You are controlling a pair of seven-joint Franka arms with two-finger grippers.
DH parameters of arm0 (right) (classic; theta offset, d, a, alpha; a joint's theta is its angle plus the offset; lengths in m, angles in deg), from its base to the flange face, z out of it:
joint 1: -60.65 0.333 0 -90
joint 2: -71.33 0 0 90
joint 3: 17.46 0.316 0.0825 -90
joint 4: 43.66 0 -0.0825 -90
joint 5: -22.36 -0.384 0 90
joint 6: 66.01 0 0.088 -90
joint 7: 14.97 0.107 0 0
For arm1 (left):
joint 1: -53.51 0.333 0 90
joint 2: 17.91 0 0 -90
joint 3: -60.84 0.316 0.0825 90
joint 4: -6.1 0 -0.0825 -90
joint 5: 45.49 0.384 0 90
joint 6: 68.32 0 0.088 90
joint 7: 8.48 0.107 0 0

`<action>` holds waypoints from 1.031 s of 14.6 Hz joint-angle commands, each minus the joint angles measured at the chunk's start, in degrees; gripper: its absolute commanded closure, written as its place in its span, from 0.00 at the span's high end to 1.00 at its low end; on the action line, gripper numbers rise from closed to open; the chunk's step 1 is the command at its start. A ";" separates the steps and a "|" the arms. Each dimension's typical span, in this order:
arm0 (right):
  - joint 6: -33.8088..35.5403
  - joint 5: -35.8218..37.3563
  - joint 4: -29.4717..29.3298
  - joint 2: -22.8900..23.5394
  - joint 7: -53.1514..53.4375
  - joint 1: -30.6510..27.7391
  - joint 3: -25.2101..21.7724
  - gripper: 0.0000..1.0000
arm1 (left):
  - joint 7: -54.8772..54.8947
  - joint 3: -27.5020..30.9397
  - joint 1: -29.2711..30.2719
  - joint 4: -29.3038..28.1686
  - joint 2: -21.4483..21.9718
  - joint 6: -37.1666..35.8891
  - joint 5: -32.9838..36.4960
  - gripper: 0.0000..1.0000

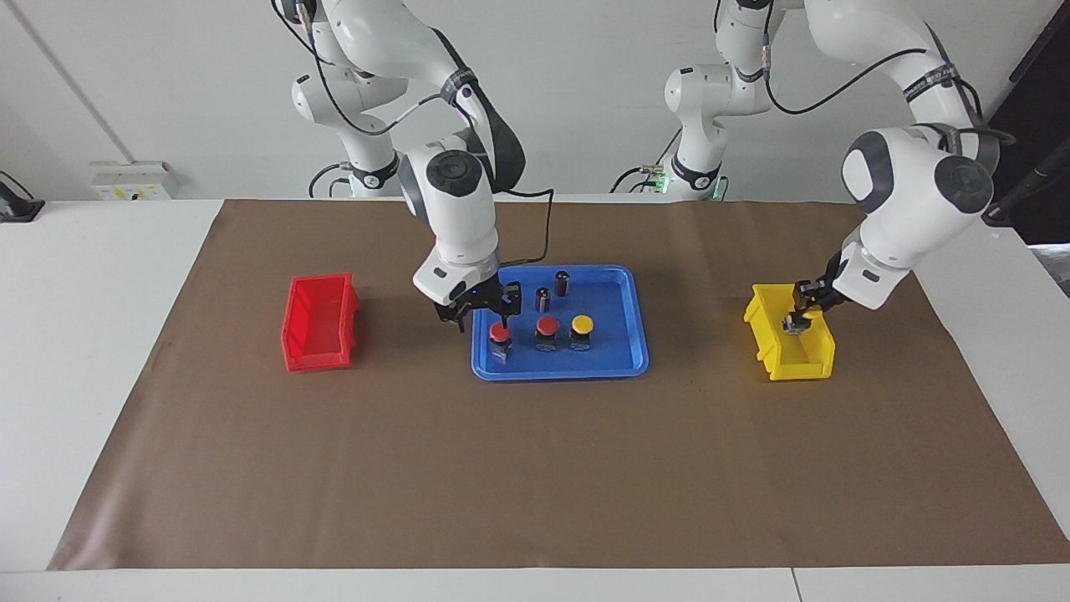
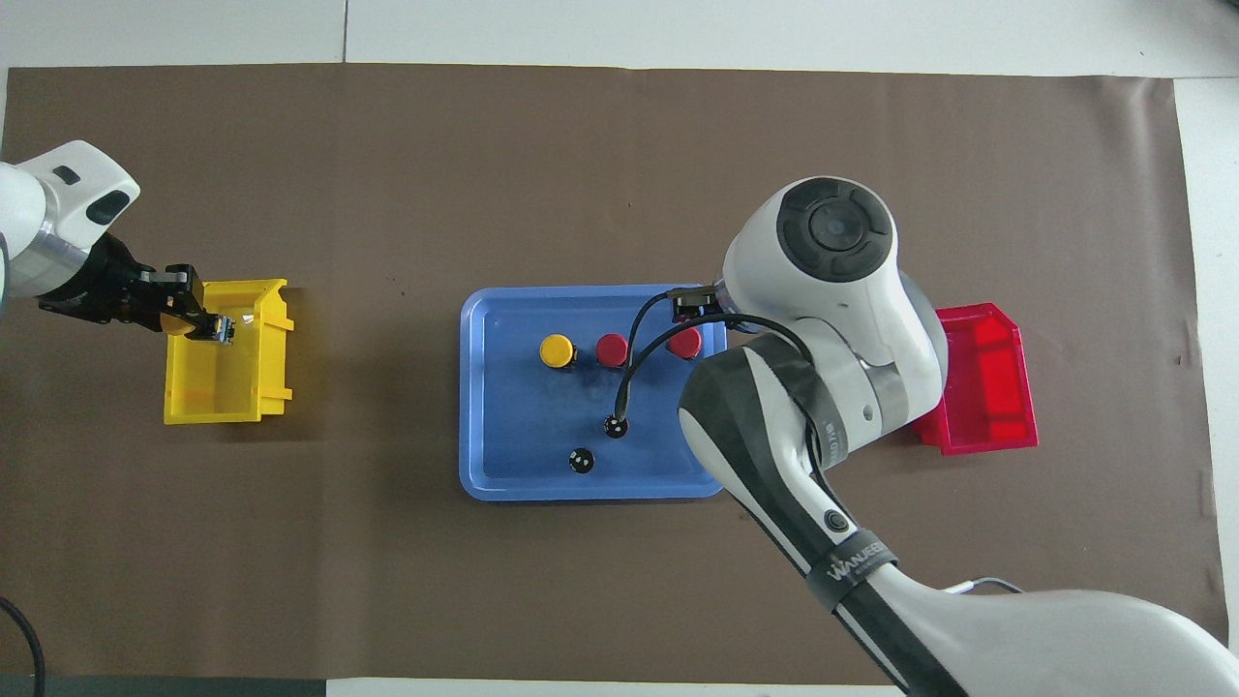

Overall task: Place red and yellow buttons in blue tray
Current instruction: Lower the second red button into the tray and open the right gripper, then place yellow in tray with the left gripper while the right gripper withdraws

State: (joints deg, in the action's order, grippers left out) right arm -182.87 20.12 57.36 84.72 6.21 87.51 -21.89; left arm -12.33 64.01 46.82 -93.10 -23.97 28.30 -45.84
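My right gripper (image 1: 500, 315) sits centre frame in the facing view, arm bent down steeply from the upper left, wrist tilted, fingers opening above a red button (image 1: 500, 333) at the blue tray's (image 1: 614, 368) end toward the red bin (image 1: 318, 322). The fingers are not clamped on it. In the overhead view the arm's big white joint covers most of that corner; only the red cap (image 2: 686, 343) peeks out.

Second red button (image 1: 547, 326) and a yellow button (image 1: 582, 324) stand in a row beside it in the tray, centre frame. Two dark cylinders (image 1: 562, 283) stand in the tray too, higher in the facing view.

My left gripper (image 1: 796, 321) is at right of the facing frame, arm reaching down from the upper right, forearm angled, over the yellow bin (image 1: 790, 355). It's pinched on the other yellow button (image 2: 177, 322), whose cap and base show between the fingers at left in the overhead view.
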 commanded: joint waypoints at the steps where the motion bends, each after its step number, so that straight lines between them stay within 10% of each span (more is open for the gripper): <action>1: 4.53 0.39 -1.34 -5.03 -6.30 -7.77 0.48 1.00 | -6.06 -0.01 -4.98 5.93 -0.26 -6.52 0.79 0.01; 6: 19.81 0.57 -5.82 -13.03 -9.75 -18.76 0.30 1.00 | -21.69 -0.45 -18.85 4.98 -3.94 1.71 -0.35 0.01; 15: 26.51 1.71 -4.51 -17.09 -16.68 -29.75 0.30 1.00 | -25.16 -0.45 -26.44 4.28 -13.00 12.01 -2.38 0.01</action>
State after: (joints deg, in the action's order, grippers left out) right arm -157.36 21.39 51.60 68.29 -8.60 61.01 -22.45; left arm -37.45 62.63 21.44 -88.69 -36.32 39.00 -47.31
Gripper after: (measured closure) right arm 0.000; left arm 0.581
